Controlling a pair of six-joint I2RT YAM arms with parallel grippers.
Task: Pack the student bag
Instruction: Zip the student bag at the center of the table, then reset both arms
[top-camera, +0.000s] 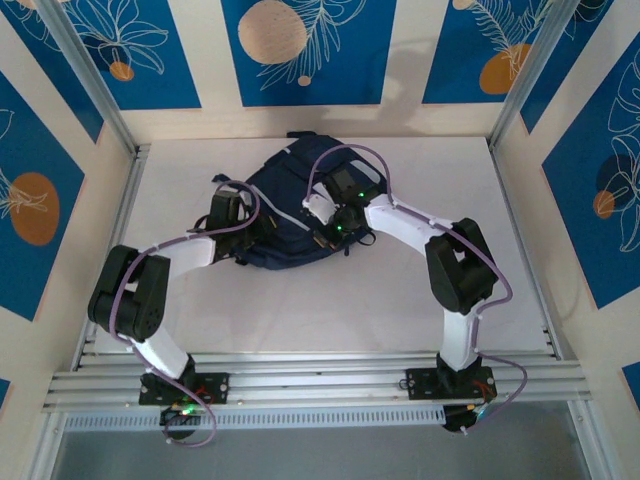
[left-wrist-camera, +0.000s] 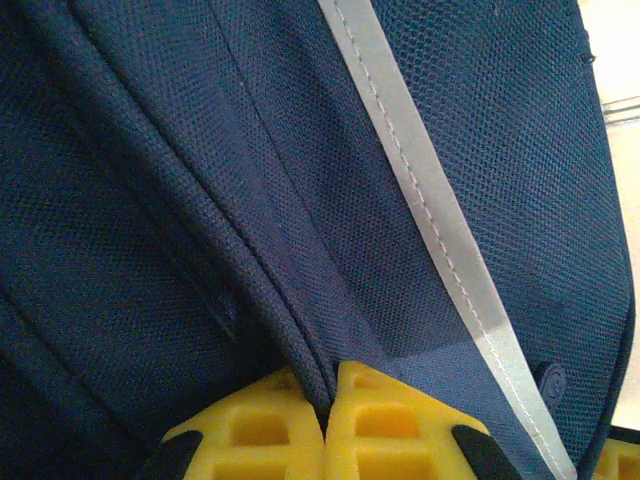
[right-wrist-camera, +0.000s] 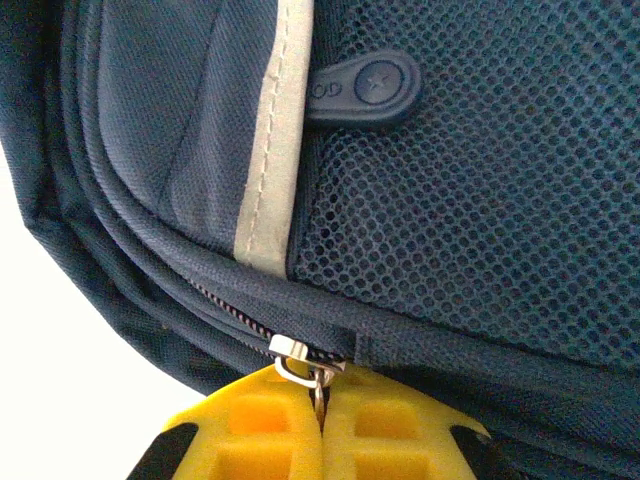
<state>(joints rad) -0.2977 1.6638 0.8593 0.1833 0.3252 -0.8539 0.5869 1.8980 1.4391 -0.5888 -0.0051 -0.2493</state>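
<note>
Student bag (top-camera: 272, 192) on white table (top-camera: 400, 310), blue-patterned walls (top-camera: 300, 50), left claw (left-wrist-camera: 325, 400) pinching its fabric (left-wrist-camera: 290, 320), right claw (right-wrist-camera: 322, 400) pinching zipper pull (right-wrist-camera: 300, 358).

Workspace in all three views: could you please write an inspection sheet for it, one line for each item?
Surface: white table, carrying the bag.
Job's things: student bag lies in the middle; grey stripe and mesh pocket visible.
Clutter: nothing seen.
Grippers: left gripper shut on a fold of the bag's fabric; right gripper shut on the zipper pull.
Cables: purple cables run along both arms; one loops over the bag.
Surroundings: blue and cream walls; aluminium rails at the near edge.
</note>
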